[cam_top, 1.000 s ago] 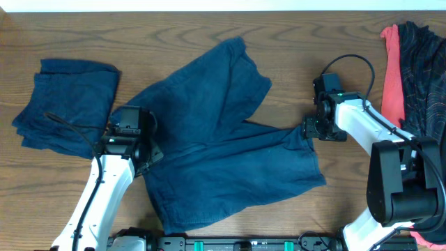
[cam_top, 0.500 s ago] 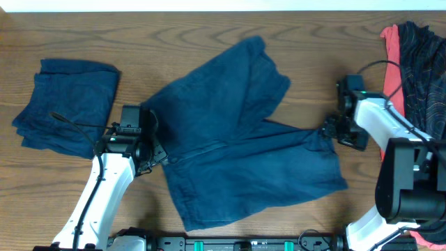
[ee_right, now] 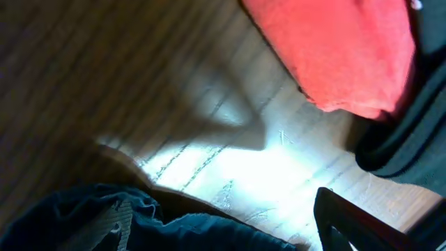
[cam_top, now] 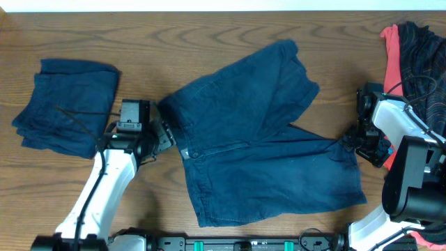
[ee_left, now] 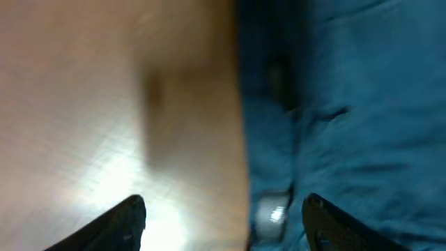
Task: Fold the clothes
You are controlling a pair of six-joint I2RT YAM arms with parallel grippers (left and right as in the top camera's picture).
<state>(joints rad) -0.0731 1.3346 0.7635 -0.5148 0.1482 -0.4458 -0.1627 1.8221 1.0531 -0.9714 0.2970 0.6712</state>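
From above, we see the shorts (cam_top: 258, 132) spread across the middle of the table (cam_top: 209, 35). The left gripper (cam_top: 166, 136) is at the waistband's end and the right gripper (cam_top: 354, 143) at a leg hem.

On the left wrist, the fingers (ee_left: 129, 217) are spread, with the waistband's pale patch between them.

On the right wrist, the hem lies beside one finger (ee_right: 341, 216). We cannot tell whether that gripper is gripping.

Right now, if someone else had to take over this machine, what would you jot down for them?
Left gripper: open, over the waistband edge of the shorts.
Right gripper: at the hem of one leg; grip unclear.
Shorts lie spread flat mid-table, not yet folded.
A navy pile looks folded at the left side.
The red garment and black garment wait bunched at the right edge.
Left to do: fold the shorts, then the red and black ones.
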